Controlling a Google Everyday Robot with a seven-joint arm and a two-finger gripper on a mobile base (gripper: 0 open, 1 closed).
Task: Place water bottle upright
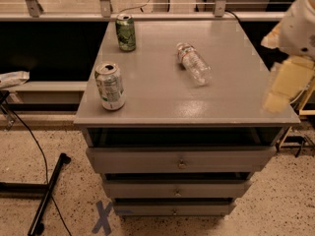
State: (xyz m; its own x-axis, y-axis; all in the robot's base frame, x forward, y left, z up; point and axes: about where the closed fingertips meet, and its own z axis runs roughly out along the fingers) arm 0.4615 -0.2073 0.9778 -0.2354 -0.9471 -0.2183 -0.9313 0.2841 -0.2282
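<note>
The water bottle [194,64] is a small clear ribbed plastic bottle with a white-and-red label band. It lies on its side on the grey cabinet top [162,97], right of centre, cap end toward the back left. My gripper [283,85] hangs at the right edge of the view, over the cabinet's right side, well to the right of the bottle and apart from it. It holds nothing that I can see.
A green can [126,32] stands upright at the back left of the top. A white can [110,86] stands upright at the front left. Drawers [181,159] sit below the top. A black stand and cable [47,191] lie on the floor at the left.
</note>
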